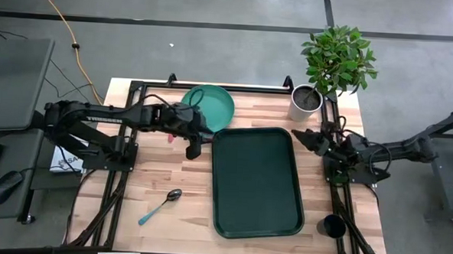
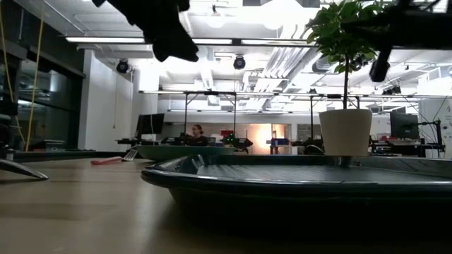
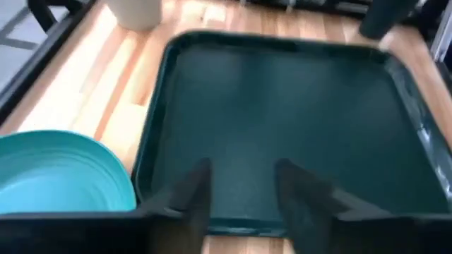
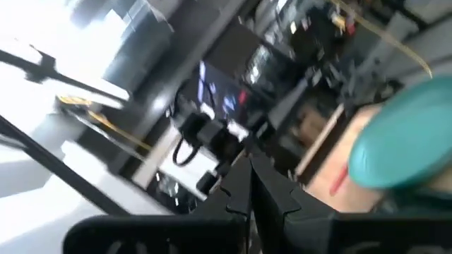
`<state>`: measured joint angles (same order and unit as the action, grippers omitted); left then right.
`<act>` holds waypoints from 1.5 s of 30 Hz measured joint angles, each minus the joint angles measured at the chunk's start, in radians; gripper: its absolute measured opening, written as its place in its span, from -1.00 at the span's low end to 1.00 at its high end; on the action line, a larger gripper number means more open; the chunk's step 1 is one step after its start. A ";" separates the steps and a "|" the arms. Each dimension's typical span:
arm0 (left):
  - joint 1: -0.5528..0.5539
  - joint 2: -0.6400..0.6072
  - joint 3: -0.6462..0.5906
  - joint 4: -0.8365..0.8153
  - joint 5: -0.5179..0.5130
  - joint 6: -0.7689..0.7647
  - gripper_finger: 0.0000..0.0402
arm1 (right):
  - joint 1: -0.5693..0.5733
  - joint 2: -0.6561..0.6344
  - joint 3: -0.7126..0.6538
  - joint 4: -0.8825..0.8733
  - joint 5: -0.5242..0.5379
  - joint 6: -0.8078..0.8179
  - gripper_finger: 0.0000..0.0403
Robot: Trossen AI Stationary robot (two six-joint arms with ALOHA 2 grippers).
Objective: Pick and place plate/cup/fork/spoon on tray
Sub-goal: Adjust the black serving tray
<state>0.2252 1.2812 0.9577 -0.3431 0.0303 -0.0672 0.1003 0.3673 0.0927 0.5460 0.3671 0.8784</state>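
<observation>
The dark green tray lies flat in the middle of the table. The teal plate lies on the table by the tray's far left corner. The blue-handled spoon lies on the table left of the tray. The dark cup stands by the tray's near right corner. Only a pink bit of the fork shows beside my left arm. My left gripper is open and empty above the tray's left rim. My right gripper is shut and empty, raised right of the tray.
A white pot with a green plant stands at the table's far right corner, close to my right gripper. A black frame runs round the table's edges. Bare wood lies between the spoon and my left arm.
</observation>
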 joint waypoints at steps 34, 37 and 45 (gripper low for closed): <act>-0.141 0.475 0.000 0.223 -0.089 -0.007 -1.00 | 0.530 1.173 0.513 -0.527 -0.484 0.730 -1.00; -0.155 0.490 -0.001 0.180 -0.087 -0.008 -1.00 | 0.554 1.178 0.513 -0.543 -0.491 0.744 -1.00; -0.227 0.518 0.005 0.052 -0.095 -0.080 -1.00 | 0.546 1.131 0.513 -0.759 -0.506 0.734 -1.00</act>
<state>-0.0020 1.7988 0.9624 -0.2906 -0.0643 -0.1469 0.6460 1.4978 0.6062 -0.2135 -0.1394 1.6123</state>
